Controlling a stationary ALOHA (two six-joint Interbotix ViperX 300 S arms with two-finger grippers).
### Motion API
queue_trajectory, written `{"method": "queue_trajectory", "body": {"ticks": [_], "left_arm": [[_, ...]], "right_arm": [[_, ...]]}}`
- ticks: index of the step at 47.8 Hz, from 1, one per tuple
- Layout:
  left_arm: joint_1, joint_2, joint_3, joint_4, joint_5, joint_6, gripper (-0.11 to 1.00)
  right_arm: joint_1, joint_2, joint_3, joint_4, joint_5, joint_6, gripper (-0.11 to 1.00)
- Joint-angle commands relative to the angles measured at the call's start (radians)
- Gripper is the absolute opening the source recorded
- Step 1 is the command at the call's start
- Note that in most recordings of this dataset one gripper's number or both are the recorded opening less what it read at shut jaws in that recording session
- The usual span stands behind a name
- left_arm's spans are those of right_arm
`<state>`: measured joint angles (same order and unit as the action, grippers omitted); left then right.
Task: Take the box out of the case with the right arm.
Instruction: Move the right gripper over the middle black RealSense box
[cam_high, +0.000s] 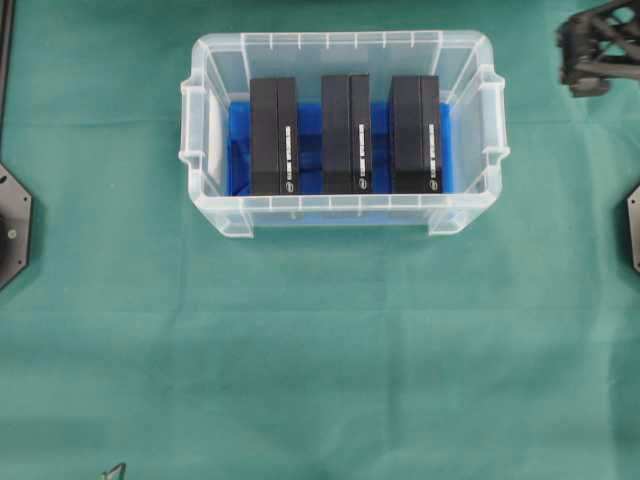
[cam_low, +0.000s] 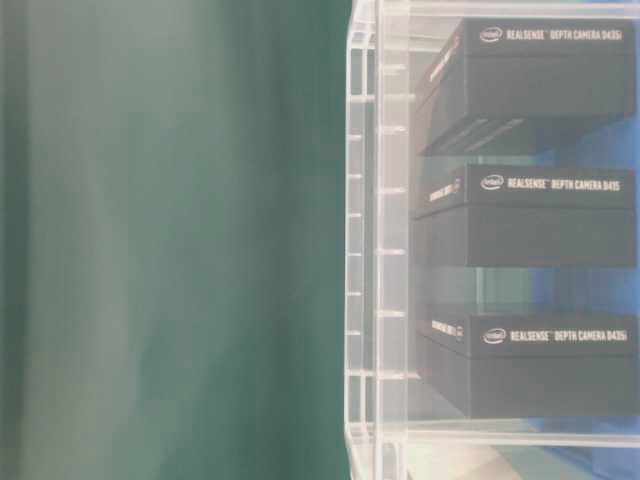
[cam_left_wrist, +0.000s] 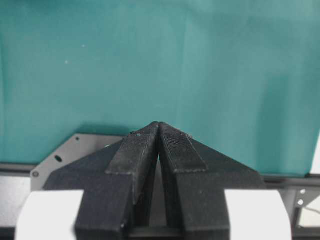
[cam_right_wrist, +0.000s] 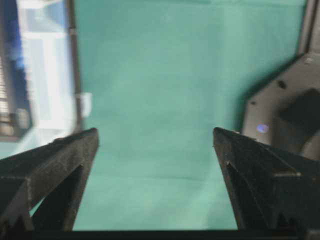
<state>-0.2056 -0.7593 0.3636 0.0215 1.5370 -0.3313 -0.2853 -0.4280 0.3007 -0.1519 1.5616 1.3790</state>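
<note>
The clear case (cam_high: 340, 215) with a blue bottom sits at the top centre of the green cloth. Three black boxes stand on edge in it, side by side: left (cam_high: 273, 136), middle (cam_high: 346, 132), right (cam_high: 415, 133). The table-level view shows the case wall (cam_low: 365, 250) and the boxes' printed sides (cam_low: 525, 225). My right arm (cam_high: 600, 45) hangs at the top right, away from the case. The right gripper (cam_right_wrist: 155, 131) is open over bare cloth with nothing between its fingers; the case (cam_right_wrist: 45, 75) shows blurred at its left. The left gripper (cam_left_wrist: 159, 123) is shut and empty.
Dark base plates sit at the left edge (cam_high: 10, 225) and right edge (cam_high: 632, 230) of the cloth. The right base also shows in the right wrist view (cam_right_wrist: 280, 110). Green cloth covers the table in front of the case.
</note>
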Motion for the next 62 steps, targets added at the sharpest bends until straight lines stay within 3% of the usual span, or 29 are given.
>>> {"method": "queue_trajectory", "body": {"ticks": [1, 11, 38, 50, 62], "left_arm": [[-0.005, 0.002, -0.012, 0.005, -0.003, 0.002, 0.0], [-0.005, 0.0, -0.014, 0.005, -0.003, 0.002, 0.0], [-0.005, 0.0, -0.012, 0.005, -0.005, 0.002, 0.0], [-0.005, 0.0, -0.012, 0.005, -0.003, 0.002, 0.0], [-0.003, 0.0, -0.012, 0.005, -0.003, 0.0, 0.0]], "right_arm": [[0.023, 0.04, -0.058, 0.0, -0.023, 0.009, 0.95], [0.071, 0.19, -0.19, -0.003, -0.044, 0.041, 0.95], [0.143, 0.537, -0.575, -0.008, -0.075, 0.034, 0.95], [0.15, 0.618, -0.67, -0.005, -0.101, 0.003, 0.95], [0.15, 0.624, -0.678, -0.006, -0.1, -0.011, 0.95]]}}
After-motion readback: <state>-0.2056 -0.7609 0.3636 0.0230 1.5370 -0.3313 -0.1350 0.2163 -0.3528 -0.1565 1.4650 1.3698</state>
